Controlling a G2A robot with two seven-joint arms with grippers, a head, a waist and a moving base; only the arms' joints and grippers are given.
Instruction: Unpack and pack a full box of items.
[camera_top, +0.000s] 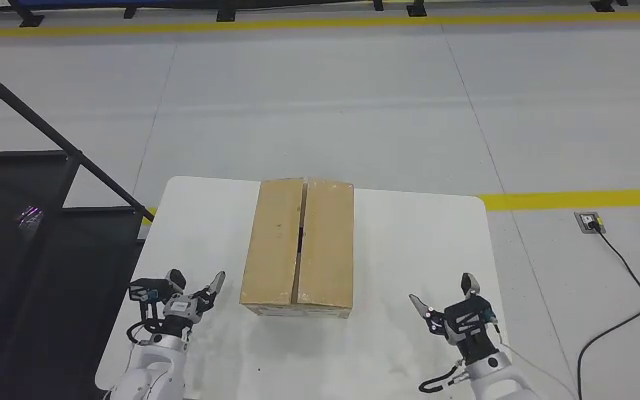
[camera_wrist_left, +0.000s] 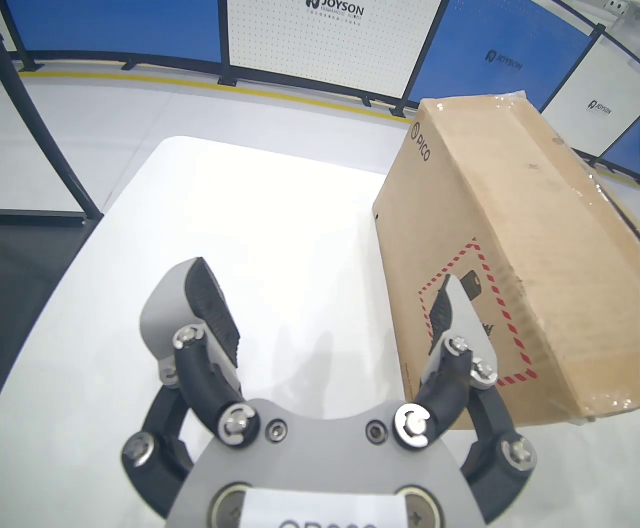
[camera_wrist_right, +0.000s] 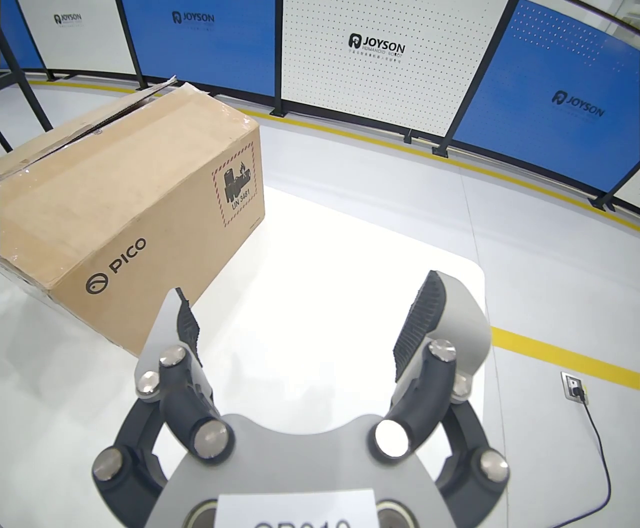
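Looking down in the top view, found the box (camera_top: 298, 245) shut at the middle of the tabletop (camera_top: 420, 250), long side running from the far edge toward the near edge, two top flaps meeting along a central seam (camera_top: 301, 240). Found the left gripper (camera_top: 198, 281) near the near left corner and the right gripper (camera_top: 440, 292) near the near right corner, both spread wide, empty and apart from the box. Judged the step in hand to be opening the flaps, with nothing unpacked yet. Advised bringing a fingertip to the dark gap in the seam and lifting one flap outward, steadying the opposite wall with the other arm to guard against sliding on the smooth white surface.

Turning to the left wrist view, saw ribbed pads (camera_wrist_left: 212, 310) held wide over bare tabletop, just beside the box wall bearing a red-hatched label (camera_wrist_left: 500, 300). Noted clear tape (camera_wrist_left: 597, 192) wrinkled along the top edge, likely to resist a pull.

Turning to the right wrist view, saw that pincer likewise wide and empty, and one flap end (camera_wrist_right: 165, 86) raised slightly at the far end of the box. Judged that the easier place to begin. Beyond the tabletop, noted grey floor (camera_wrist_right: 350, 160), a yellow line (camera_wrist_right: 550, 350), a socket (camera_wrist_right: 571, 386) with a black cable, and blue and white panels (camera_wrist_right: 380, 65) on black stands.
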